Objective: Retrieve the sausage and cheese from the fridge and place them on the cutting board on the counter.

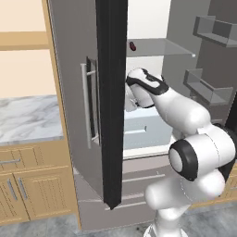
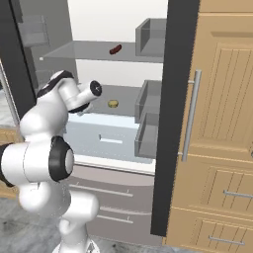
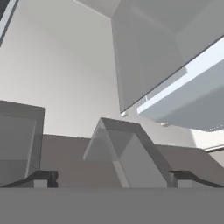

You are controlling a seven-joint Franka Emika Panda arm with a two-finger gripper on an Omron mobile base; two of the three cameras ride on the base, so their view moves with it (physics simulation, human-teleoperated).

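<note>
The fridge (image 1: pixel 71 115) stands with both doors swung open. A dark red sausage (image 2: pixel 115 49) lies on the upper glass shelf, and it shows as well in the left base view as the sausage (image 1: pixel 132 46). Pale yellow cheese (image 2: pixel 113 104) rests on the middle shelf. My arm reaches into the fridge at middle-shelf height, left of the cheese and below the sausage. In the hand view my gripper (image 3: pixel 112 180) is open, with its fingertips (image 3: pixel 41 179) wide apart and nothing between them. The marble counter (image 1: pixel 28 118) lies left of the fridge. The cutting board is out of view.
The dark edge of the left door (image 1: pixel 111 102) stands close beside my wrist. Grey door bins (image 2: pixel 148 106) line the right door. A white drawer (image 2: pixel 111 138) sits under the middle shelf. Wooden cabinets (image 2: pixel 222 123) stand to the right.
</note>
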